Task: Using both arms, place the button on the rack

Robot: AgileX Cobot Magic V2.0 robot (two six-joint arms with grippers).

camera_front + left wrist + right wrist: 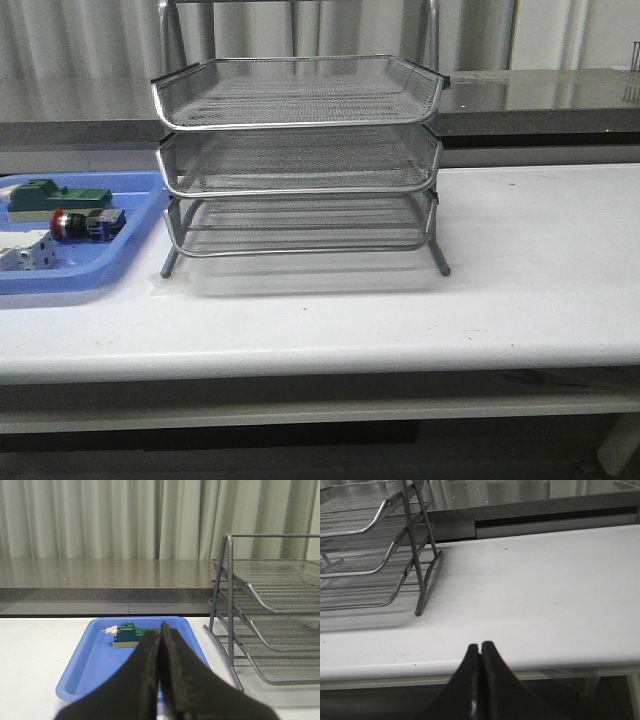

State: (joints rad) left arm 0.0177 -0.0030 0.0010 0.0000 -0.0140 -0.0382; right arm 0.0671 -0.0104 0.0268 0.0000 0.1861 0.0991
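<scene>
The button, red head with black body and blue rear block, lies on its side in the flat blue tray at the table's left. The three-tier silver wire rack stands at the table's middle; it also shows in the left wrist view and the right wrist view. Neither arm shows in the front view. My left gripper is shut and empty, held before the blue tray, and it hides the button. My right gripper is shut and empty, held off the table's front edge, right of the rack.
A green block and a white block lie in the blue tray beside the button; the green block also shows in the left wrist view. A grey counter runs behind the white table.
</scene>
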